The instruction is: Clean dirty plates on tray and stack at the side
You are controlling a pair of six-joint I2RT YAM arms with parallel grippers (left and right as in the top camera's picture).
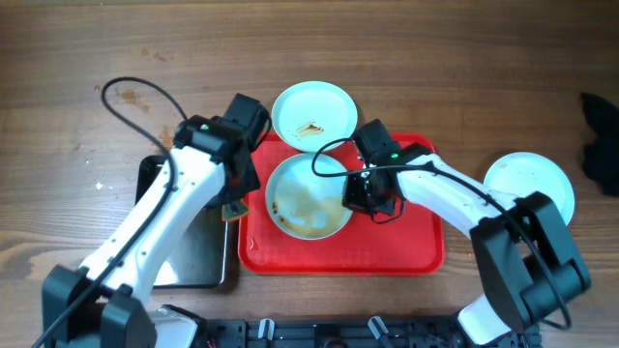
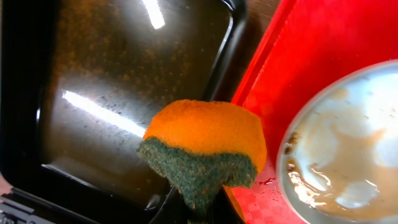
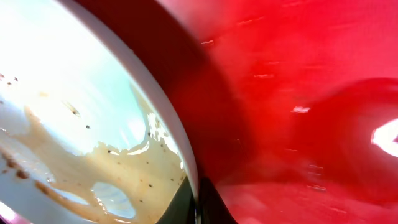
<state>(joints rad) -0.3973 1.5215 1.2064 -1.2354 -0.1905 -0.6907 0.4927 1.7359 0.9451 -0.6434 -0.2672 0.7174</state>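
A sauce-smeared plate [image 1: 308,197] lies on the red tray [image 1: 406,246]. My right gripper [image 1: 352,191] is shut on its right rim; the right wrist view shows my fingers [image 3: 196,205] pinching the rim of that plate [image 3: 74,112] over the tray [image 3: 298,93]. A second plate [image 1: 313,113] with a small smear lies at the tray's far edge. A third plate [image 1: 528,186] lies on the table to the right. My left gripper [image 1: 232,208] is shut on an orange and green sponge [image 2: 205,149] above the tray's left rim [image 2: 261,68], beside the plate [image 2: 348,143].
A black glossy tray [image 1: 193,251] lies left of the red tray, also shown in the left wrist view [image 2: 112,93]. A dark object [image 1: 600,135] lies at the right table edge. A black cable [image 1: 135,97] loops behind the left arm.
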